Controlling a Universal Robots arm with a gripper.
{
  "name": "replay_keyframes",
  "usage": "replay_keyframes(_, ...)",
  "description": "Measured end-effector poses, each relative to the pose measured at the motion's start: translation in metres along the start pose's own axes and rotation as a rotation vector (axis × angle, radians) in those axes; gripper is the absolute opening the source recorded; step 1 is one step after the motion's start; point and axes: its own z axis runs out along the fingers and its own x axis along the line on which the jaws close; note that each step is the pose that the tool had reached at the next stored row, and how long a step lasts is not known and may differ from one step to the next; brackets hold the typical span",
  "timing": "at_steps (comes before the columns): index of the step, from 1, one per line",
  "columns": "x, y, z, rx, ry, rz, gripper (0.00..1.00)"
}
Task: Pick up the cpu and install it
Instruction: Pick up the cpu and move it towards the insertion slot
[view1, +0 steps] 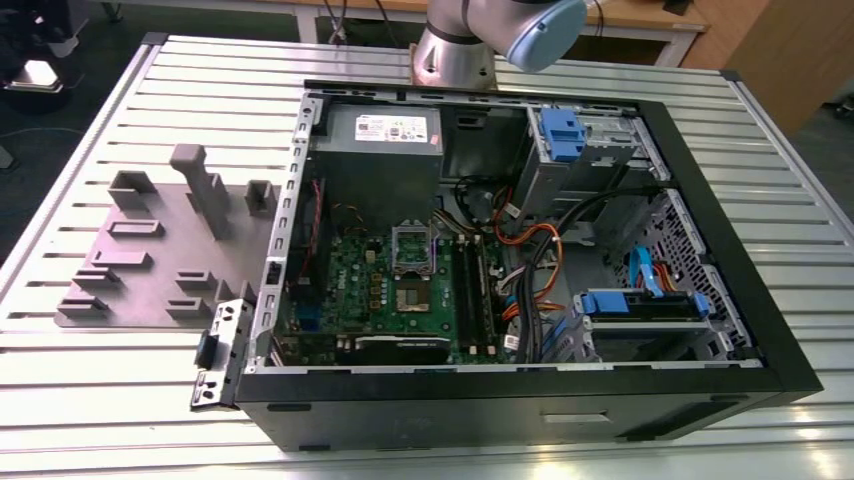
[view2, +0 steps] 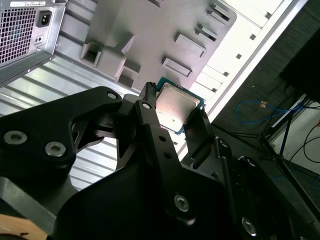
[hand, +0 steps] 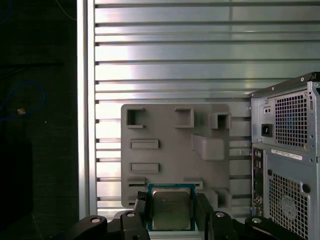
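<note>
Gripper (hand: 172, 207) is clenched on the cpu (hand: 171, 210). Fingers (hand: 141, 209) pinch two opposite edges, metal lid facing the camera in both wrist views. Chip sits square to the jaws; it's near-square, so no real long axis. It hangs clear of the grey fixture tray (hand: 170, 130) lying beyond it on the slatted table (hand: 175, 50). PC case (hand: 290, 150) stands just beside the tray. In the exterior view, the tray is centre-left of frame, the open case right of it, motherboard (view1: 360, 280) near frame centre. My read: install target lies sideways from the chip, past the case wall.
</note>
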Motion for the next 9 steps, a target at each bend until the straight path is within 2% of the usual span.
replay_keyframes(9,-0.0021,0.0001,0.0000,0.0000,0.0000,0.000,0.47)
